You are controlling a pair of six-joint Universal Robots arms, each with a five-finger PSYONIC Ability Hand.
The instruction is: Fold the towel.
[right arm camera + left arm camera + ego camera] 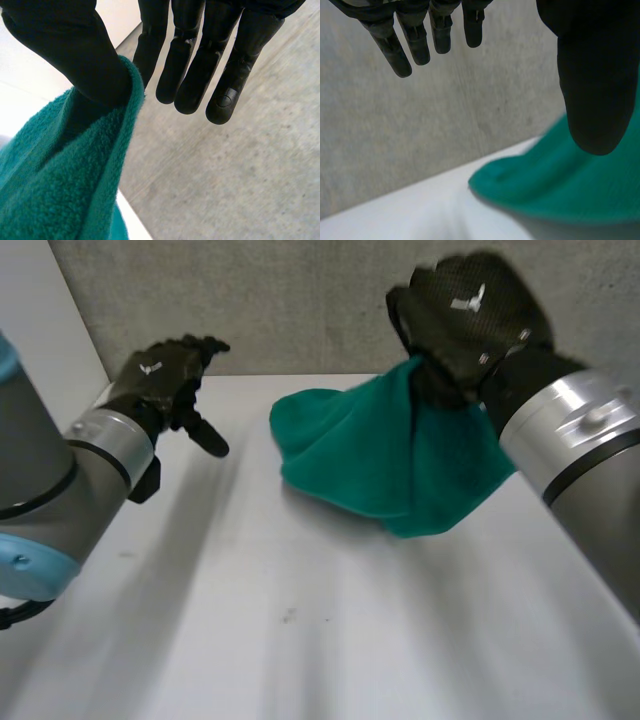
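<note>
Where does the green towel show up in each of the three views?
Head view: the towel is bunched at the far side of the table, one end lifted by the right hand.
Left wrist view: the towel lies beyond the thumb tip of the left hand.
Right wrist view: the towel is pinched under the right hand's thumb.
Shared landmark: the grey wall behind the table.
</note>
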